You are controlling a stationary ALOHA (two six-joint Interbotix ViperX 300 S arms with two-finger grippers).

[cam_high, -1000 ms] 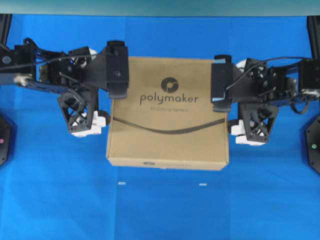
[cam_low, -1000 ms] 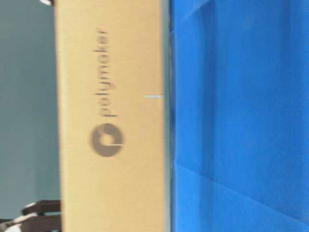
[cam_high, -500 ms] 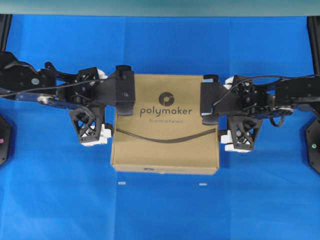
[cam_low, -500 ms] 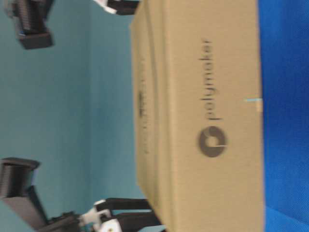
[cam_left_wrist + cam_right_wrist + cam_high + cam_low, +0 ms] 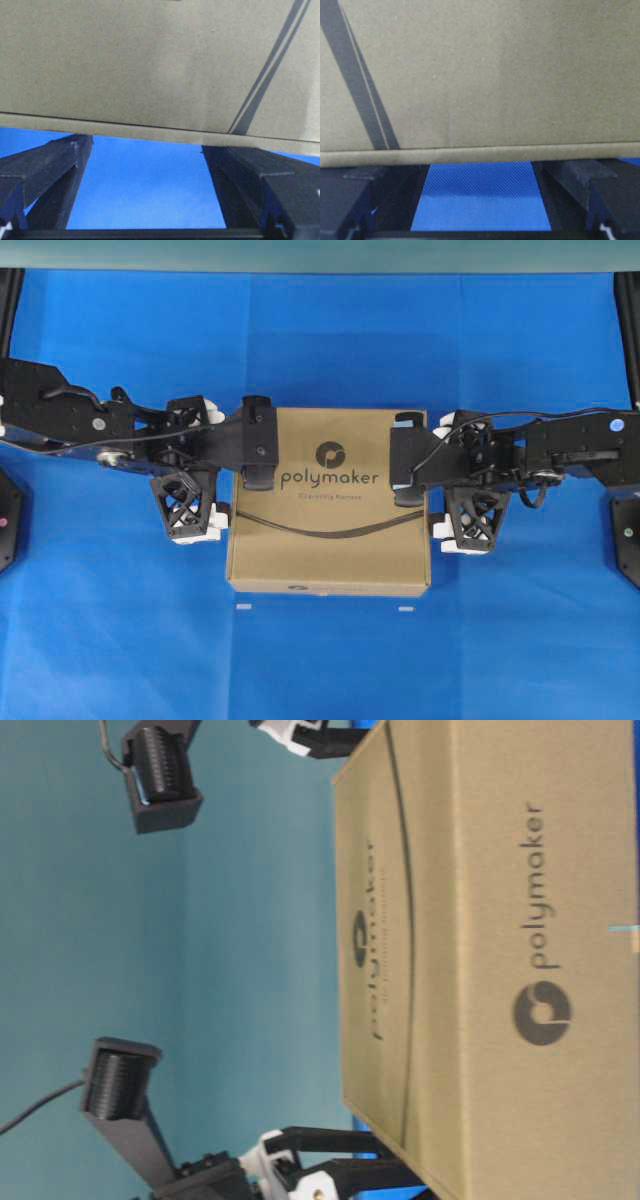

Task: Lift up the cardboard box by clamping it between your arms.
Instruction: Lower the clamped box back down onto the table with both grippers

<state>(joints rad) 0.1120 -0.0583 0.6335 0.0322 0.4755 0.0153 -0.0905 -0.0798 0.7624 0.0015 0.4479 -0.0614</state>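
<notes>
between the two arms, the cardboard box point(image 5: 330, 510) sits over the blue cloth point(image 5: 320, 670), its left and right edges pressed by the left gripper point(image 5: 222, 520) and right gripper point(image 5: 436, 530). both grippers stand spread wide, holding the box between them, fingers point(image 5: 45, 170) against the side walls. the box looks stiff, smooth and probably light; squeeze evenly at mid-height on opposite sides, or it may slip.

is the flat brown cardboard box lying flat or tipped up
Lying flat: the flat brown cardboard box shows its printed top squarely to the overhead camera, edges level.
</notes>
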